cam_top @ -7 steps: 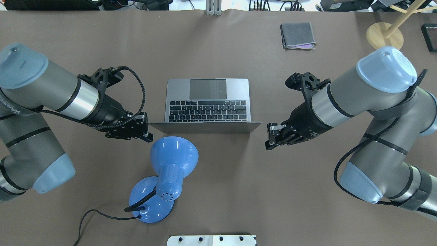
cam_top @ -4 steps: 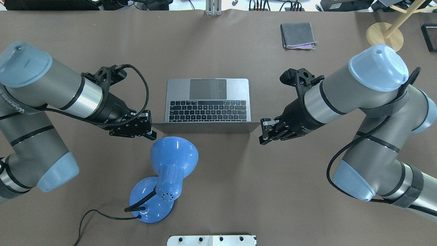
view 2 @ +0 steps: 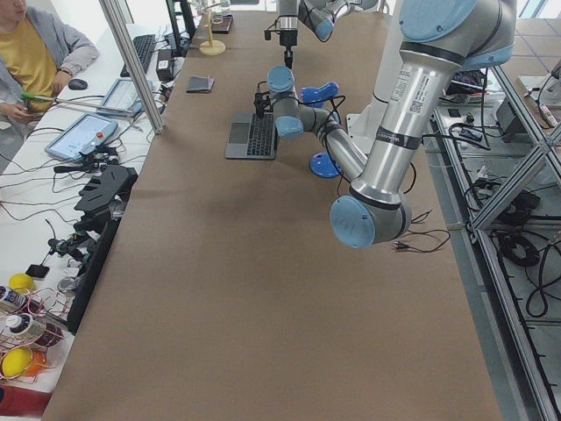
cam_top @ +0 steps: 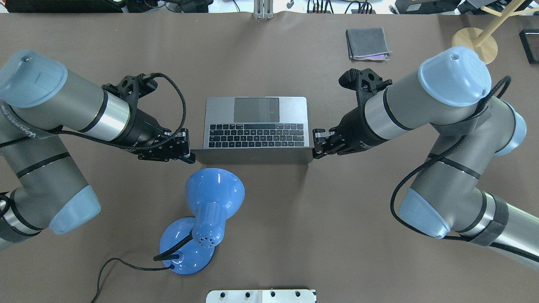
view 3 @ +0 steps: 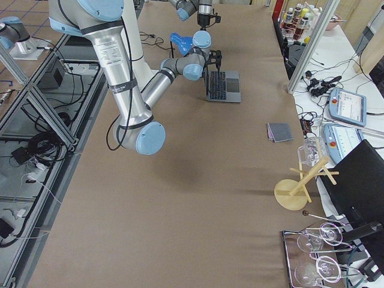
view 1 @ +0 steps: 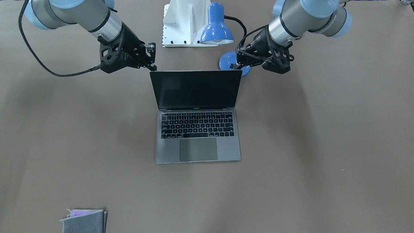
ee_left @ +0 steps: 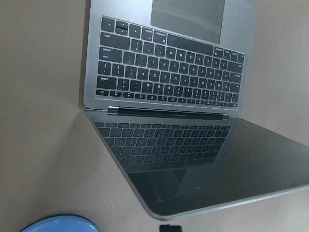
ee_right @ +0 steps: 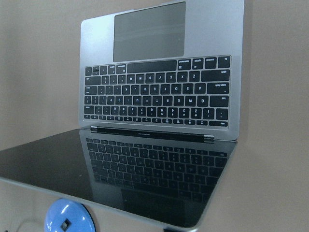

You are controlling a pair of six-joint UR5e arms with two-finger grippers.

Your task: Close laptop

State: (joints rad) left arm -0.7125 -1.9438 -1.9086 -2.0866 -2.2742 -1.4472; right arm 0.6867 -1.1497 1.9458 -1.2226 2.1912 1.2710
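The space-grey laptop point(cam_top: 257, 122) stands open in the middle of the table, keyboard and trackpad facing away from me and the lid tilted back toward me. Its black screen shows in the front view point(view 1: 195, 89). My left gripper point(cam_top: 188, 155) is at the lid's upper left corner, and my right gripper point(cam_top: 316, 148) is at the upper right corner. Both look shut and hold nothing. In the front view the left gripper point(view 1: 237, 64) and right gripper point(view 1: 152, 64) flank the lid's top edge. Both wrist views look down on the screen and keyboard point(ee_left: 169, 72) point(ee_right: 159, 92).
A blue desk lamp point(cam_top: 212, 198) stands just behind the lid on my left side, its cord trailing left. A grey felt pouch point(cam_top: 367, 43) lies far right. A wooden stand point(cam_top: 473, 42) is at the far right corner. A white mount point(cam_top: 261, 296) sits at the near edge.
Both grippers have moved slightly inward and forward, staying near the lid's two upper corners. The lid's tilt looks about the same.
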